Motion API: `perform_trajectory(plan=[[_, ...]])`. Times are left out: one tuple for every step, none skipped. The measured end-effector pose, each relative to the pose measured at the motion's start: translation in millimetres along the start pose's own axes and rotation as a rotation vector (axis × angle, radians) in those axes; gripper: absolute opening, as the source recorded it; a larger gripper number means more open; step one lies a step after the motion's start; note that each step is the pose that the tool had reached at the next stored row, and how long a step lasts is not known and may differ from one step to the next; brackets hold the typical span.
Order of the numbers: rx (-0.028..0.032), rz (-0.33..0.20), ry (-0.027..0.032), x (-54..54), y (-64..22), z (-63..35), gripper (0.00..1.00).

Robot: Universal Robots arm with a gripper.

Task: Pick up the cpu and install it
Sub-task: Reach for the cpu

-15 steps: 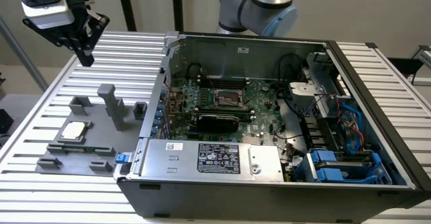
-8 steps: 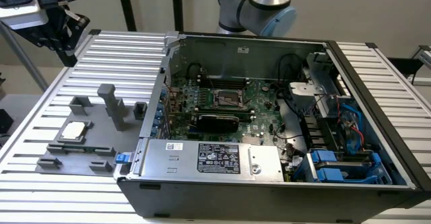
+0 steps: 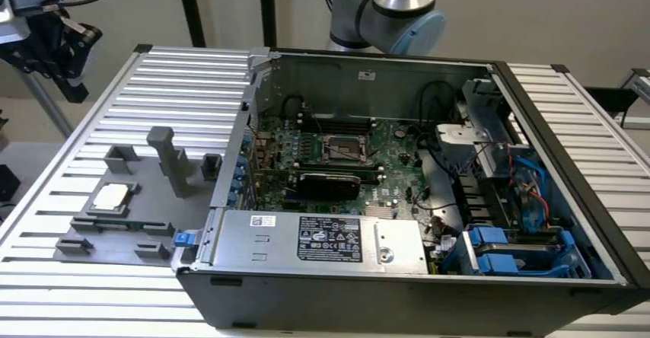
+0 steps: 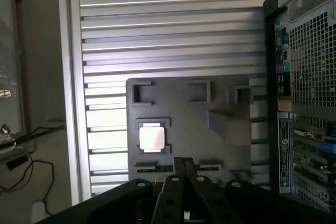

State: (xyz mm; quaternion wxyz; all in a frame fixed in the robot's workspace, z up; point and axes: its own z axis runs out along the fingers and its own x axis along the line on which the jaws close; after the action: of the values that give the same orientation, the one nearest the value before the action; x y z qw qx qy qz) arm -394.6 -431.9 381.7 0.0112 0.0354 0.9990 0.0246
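Observation:
The cpu (image 3: 112, 195) is a small pale square chip lying flat in a recess of the grey fixture plate (image 3: 163, 227), at the exterior view's left of the open computer case. The wrist view looks down on the cpu (image 4: 152, 138) from well above. My gripper (image 4: 181, 167) is shut, its two fingers pressed together with nothing between them. In the exterior view the gripper (image 3: 71, 79) hangs high over the table's far left corner, well apart from the cpu. The motherboard's metal-framed socket (image 3: 343, 150) lies inside the case.
The fixture plate (image 4: 184, 108) carries several upright grey blocks (image 3: 167, 159). The open case (image 3: 304, 292) has tall walls, a power supply (image 3: 325, 239) at its front, and cables and blue drive bays (image 3: 508, 250) at the exterior view's right. Ribbed aluminium table (image 3: 61, 285) surrounds everything.

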Motion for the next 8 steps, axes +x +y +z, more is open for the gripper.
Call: perform_trajectory(plan=[[0.0000, 0.000, 0.0001, 4.8, -0.4, 0.5, 0.11], [0.0000, 0.000, 0.0001, 9.2, -0.7, 1.0, 0.11], [0.0000, 0.000, 0.0000, 13.7, -1.1, 1.5, 0.11], [0.0000, 0.000, 0.0000, 18.4, -1.4, 1.9, 0.11], [0.0000, 0.000, 0.0000, 22.9, -1.8, 2.3, 0.11], [-0.0001, 0.000, 0.0000, 27.4, -2.1, 2.7, 0.11], [-0.0002, 0.000, -0.0001, 31.4, -2.2, 3.1, 0.11], [0.0000, 0.000, 0.0001, 33.4, -2.2, 3.2, 0.11]])
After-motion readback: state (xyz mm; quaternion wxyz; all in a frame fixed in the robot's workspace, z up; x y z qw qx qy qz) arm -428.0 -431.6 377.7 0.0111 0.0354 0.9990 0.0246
